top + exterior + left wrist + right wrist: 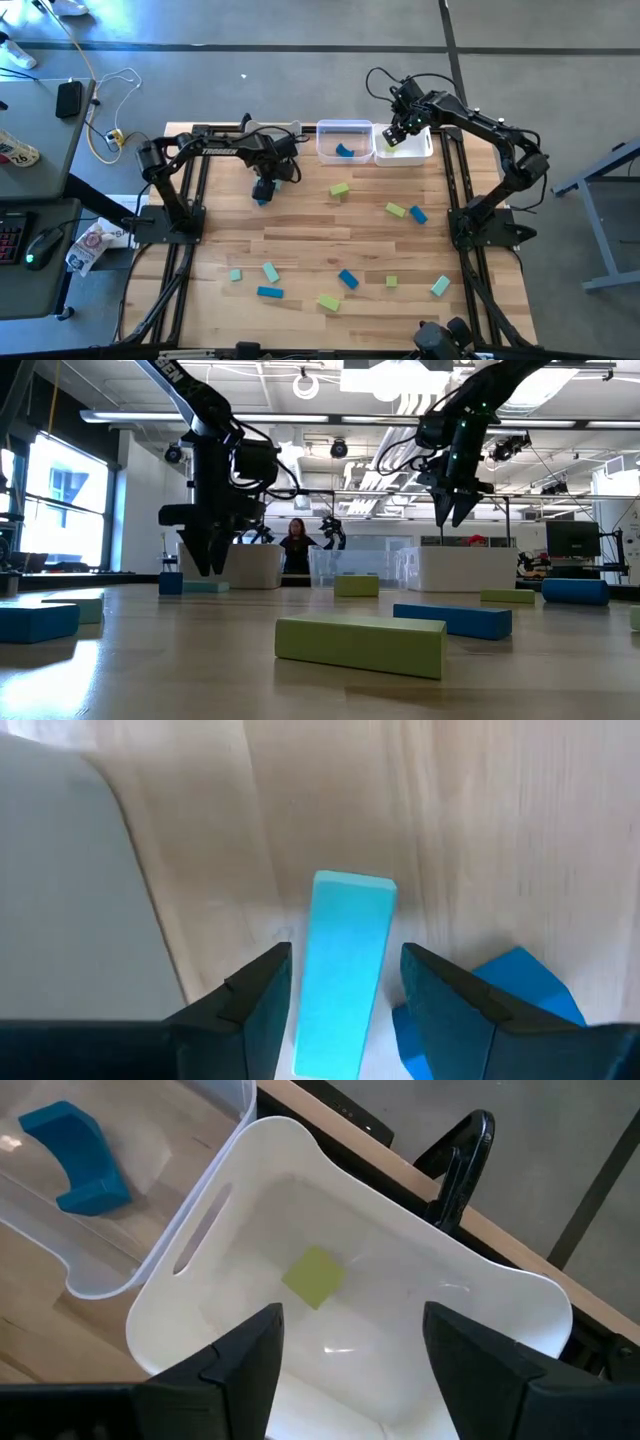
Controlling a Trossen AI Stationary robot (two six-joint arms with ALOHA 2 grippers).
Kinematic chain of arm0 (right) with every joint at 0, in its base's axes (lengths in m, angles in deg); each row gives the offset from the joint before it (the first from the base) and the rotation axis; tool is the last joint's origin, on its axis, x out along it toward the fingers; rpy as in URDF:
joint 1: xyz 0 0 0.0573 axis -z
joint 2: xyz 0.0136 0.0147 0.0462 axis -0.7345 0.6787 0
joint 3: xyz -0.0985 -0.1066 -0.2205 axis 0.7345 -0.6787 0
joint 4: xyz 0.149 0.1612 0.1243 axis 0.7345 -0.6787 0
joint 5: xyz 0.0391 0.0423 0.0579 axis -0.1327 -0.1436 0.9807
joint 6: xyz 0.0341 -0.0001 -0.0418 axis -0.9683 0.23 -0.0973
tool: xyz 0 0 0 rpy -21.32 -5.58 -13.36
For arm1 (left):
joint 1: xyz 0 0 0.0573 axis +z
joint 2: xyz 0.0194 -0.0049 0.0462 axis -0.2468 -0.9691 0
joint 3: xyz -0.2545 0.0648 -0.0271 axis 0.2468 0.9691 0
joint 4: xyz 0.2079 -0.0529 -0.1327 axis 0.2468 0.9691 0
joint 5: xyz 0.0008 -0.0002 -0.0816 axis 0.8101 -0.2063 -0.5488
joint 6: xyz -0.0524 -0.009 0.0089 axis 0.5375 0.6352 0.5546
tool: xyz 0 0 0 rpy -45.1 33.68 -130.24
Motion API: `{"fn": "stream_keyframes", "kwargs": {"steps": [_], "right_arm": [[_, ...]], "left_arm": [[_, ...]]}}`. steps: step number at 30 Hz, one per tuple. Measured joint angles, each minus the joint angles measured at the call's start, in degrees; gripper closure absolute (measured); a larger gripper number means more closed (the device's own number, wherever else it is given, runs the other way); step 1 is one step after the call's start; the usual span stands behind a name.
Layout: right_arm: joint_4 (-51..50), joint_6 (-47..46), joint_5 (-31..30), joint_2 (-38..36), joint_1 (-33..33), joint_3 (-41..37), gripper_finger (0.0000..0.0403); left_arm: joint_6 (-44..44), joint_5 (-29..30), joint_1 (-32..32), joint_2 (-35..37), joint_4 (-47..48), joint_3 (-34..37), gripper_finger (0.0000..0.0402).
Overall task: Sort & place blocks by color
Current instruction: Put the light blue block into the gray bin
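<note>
- The left gripper (264, 190) was low over the table (300, 250), left of the centre in the high view. In the left wrist view its two fingers (250, 1005) stood apart on both sides of a pale teal bar (342, 970), with a little gap on each side, so nothing was clamped.
- The long axis of this bar ran straight away from the wrist, between the fingers. Its near end was cut off by the frame edge.
- A darker blue block (525, 985) lay just beside the bar, half hidden behind one finger.
- The right gripper (397, 135) hung over the white bin (420, 150) at the upper middle of the high view. Its fingers (240, 1370) were spread wide and empty.
- A small yellow-green cube (313, 1276) lay on the floor of this bin, turned like a diamond in the right wrist view.
- The clear bin (328, 150) next to it held a blue curved piece (75, 1170).
- The other blocks were scattered over the lower half of the table in the high view: a yellow-green one (340, 189) near the centre, a yellow-green and blue pair (405, 212) to the right, and teal, blue and green ones along the lower part.
- In the low view a yellow-green bar (362, 643) lay across the front, its long side to the camera, with a blue bar (452, 619) behind it.
- White letters on the left arm (172, 372) were cut off in the low view.
- A person (297, 547) stood far behind the table, small and unclear.
</note>
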Motion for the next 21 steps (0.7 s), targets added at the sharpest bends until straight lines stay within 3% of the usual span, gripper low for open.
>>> {"fn": "stream_keyframes", "kwargs": {"steps": [21], "right_arm": [[0.0, 0.0, 0.1, 0.0, 0.0, 0.0, 0.0176]], "left_arm": [[1.5, 3.7, -0.1, -6.5, -0.9, -0.4, 0.0235]]}}
